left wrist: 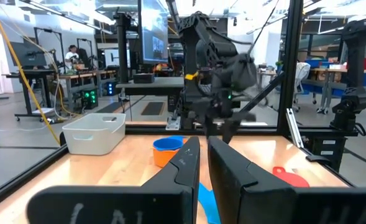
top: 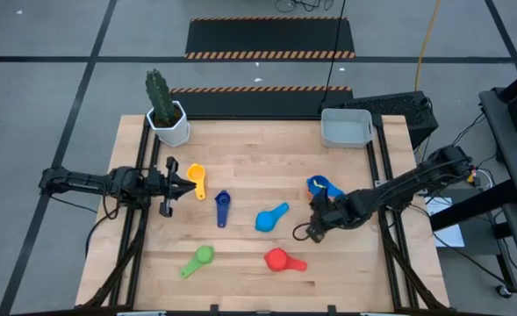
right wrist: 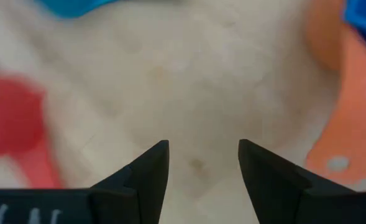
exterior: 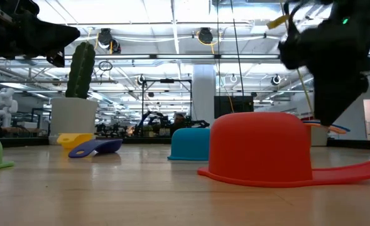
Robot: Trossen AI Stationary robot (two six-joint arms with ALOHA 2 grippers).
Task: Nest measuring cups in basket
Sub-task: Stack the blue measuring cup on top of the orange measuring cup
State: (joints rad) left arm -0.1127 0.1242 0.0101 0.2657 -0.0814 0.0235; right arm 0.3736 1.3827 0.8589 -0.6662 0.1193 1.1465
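Observation:
Several measuring cups lie on the wooden table: yellow, dark blue, light blue, green and red. The red cup rests mouth down. An orange cup holds a blue one. The grey basket stands at the far right corner. My right gripper is open and empty, pointing down over bare wood between the light blue, red and orange cups. My left gripper hovers at the table's left, just beside the yellow cup, fingers nearly together.
A white pot with a cactus stands at the far left corner. Black frame rails run along the table's left and right sides. Bare wood lies between the cups and the basket. A person sits far off in the room behind.

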